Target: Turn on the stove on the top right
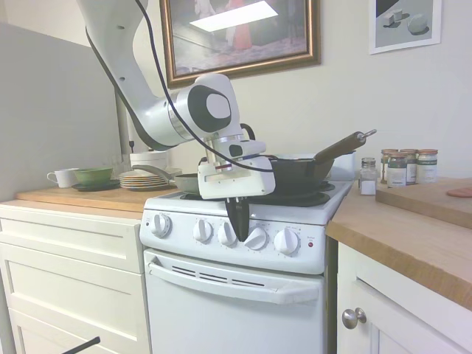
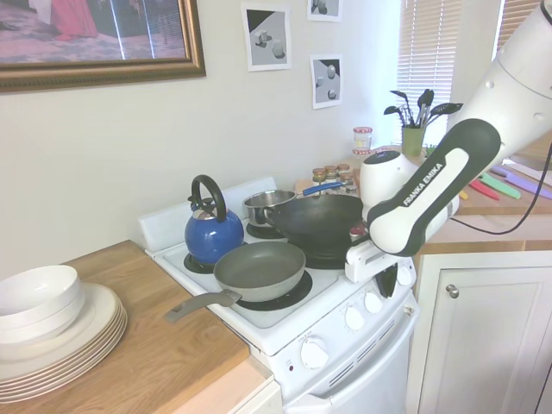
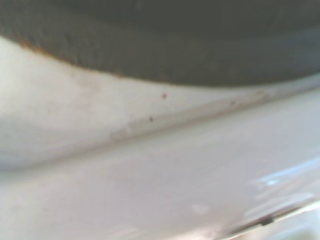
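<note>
Stove (image 1: 243,295) knobs (image 1: 286,240): rigid, smooth round plastic, likely slippery; grip across the raised rib. Tool (image 1: 239,221) at panel's front edge appears clenched, empty.

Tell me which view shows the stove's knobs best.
The first exterior view: all five knobs face the camera in a row, the gripper in front of them. The second exterior view shows only some, obliquely, the arm covering others. The wrist view shows none, just blurred white surface and a dark pan's edge.
</note>
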Action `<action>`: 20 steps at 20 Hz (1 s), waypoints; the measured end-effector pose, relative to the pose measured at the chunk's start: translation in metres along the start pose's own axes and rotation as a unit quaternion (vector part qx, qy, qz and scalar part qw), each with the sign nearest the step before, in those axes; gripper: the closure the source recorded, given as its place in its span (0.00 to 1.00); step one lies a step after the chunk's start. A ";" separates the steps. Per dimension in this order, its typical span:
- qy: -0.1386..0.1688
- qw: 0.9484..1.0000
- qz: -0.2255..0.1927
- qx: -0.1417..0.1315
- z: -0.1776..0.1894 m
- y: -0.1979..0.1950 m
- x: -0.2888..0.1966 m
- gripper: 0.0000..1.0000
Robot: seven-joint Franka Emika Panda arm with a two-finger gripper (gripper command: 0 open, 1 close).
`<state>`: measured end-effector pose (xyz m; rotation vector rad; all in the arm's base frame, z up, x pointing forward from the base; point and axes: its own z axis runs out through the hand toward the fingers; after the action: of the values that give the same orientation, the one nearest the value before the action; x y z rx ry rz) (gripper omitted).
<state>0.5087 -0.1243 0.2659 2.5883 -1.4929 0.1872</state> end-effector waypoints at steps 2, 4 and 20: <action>0.006 1.000 0.001 -0.004 0.002 0.000 0.000 1.00; 0.017 1.000 0.004 -0.009 0.003 -0.001 -0.003 1.00; 0.061 0.998 0.010 -0.021 0.015 -0.003 -0.019 1.00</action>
<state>0.5027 -0.1095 0.2472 2.4822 -1.4659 0.3066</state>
